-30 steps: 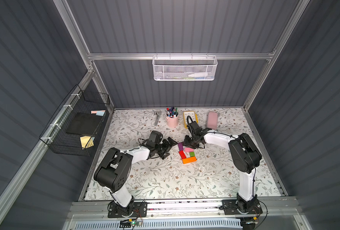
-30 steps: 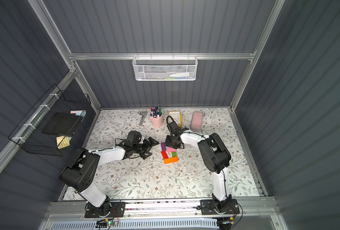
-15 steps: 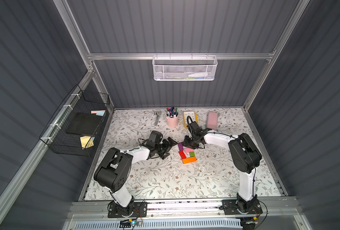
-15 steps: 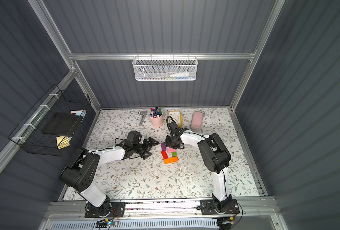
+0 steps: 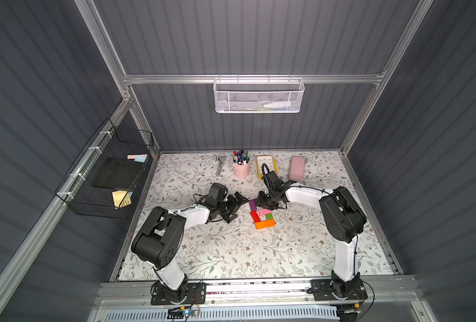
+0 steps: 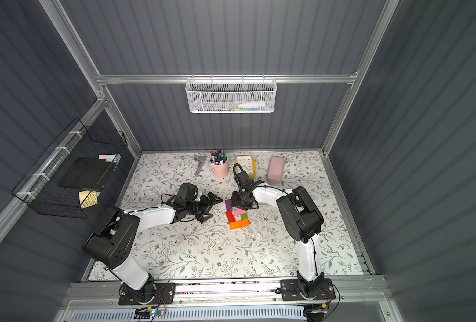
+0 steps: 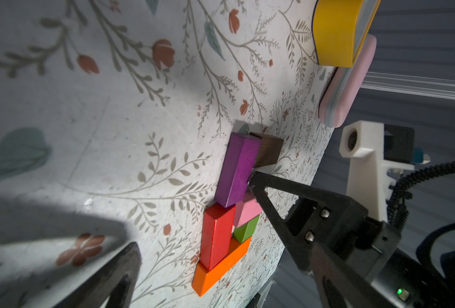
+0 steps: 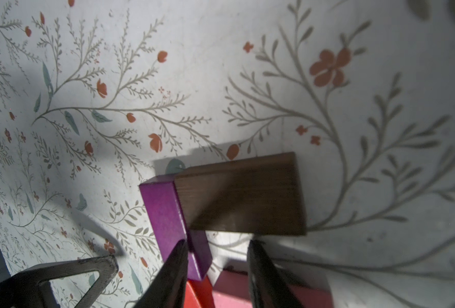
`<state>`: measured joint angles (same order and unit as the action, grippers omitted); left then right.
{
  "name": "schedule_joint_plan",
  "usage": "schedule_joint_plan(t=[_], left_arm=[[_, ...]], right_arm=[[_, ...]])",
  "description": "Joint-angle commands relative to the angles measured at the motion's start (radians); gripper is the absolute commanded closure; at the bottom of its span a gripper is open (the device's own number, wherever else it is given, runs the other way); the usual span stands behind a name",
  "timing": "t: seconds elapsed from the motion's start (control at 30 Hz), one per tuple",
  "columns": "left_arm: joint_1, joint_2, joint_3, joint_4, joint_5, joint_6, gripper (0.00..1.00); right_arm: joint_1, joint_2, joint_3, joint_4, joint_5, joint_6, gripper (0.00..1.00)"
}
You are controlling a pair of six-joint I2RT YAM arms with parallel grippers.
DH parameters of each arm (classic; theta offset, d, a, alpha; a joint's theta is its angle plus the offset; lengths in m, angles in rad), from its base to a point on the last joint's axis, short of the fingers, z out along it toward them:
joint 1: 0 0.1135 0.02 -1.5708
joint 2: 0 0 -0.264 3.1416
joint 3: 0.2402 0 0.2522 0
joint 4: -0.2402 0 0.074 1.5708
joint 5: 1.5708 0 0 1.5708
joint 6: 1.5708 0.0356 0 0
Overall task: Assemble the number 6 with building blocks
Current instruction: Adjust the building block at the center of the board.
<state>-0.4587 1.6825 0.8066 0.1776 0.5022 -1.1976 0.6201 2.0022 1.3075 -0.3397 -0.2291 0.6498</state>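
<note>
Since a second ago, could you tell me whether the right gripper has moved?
No: the right gripper sits just as far from the yellow clock as before.

Figure 6 (image 6: 230, 216) lies flat on the table between the arms, all six blocks down. The orange bar (image 7: 221, 269) lies crosswise at the near end, the red bar (image 7: 217, 234) runs back from its left end, and the purple bar (image 7: 237, 170) continues from the red bar, slightly skewed. The brown bar (image 7: 269, 149) juts right from the purple bar's far end, touching it but not quite square; the pink block (image 7: 247, 212) abuts the red bar's right side, and the green cube (image 7: 246, 230) sits between pink and orange, leaving a small square gap.
</note>
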Motion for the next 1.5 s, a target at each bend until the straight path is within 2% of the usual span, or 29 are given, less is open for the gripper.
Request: schedule_joint_plan(t=[0.0,0.43,0.6,0.73,1.0,1.47], left_arm=[[-0.008,-0.009,-0.004,-0.009,0.002,-0.003,0.01],[-0.008,-0.01,0.007,-0.03,0.006,0.018,0.01],[-0.008,-0.014,0.029,-0.051,-0.002,0.033,0.01],[-0.009,-0.011,0.035,-0.039,-0.01,0.023,0.0],[-0.053,0.043,0.065,0.008,-0.004,-0.011,0.01],[-0.09,0.129,0.138,0.028,-0.004,-0.021,0.01]], right_arm=[[0.003,-0.006,-0.013,0.004,-0.011,-0.01,0.6],[0.004,-0.095,0.005,0.088,0.026,0.01,0.59],[0.003,-0.151,0.041,0.018,0.147,0.033,0.59],[-0.012,-0.201,0.003,-0.049,0.229,0.066,0.58],[-0.075,-0.264,-0.16,-0.023,0.137,0.119,0.58],[-0.096,-0.248,-0.223,0.042,0.065,0.121,0.59]])
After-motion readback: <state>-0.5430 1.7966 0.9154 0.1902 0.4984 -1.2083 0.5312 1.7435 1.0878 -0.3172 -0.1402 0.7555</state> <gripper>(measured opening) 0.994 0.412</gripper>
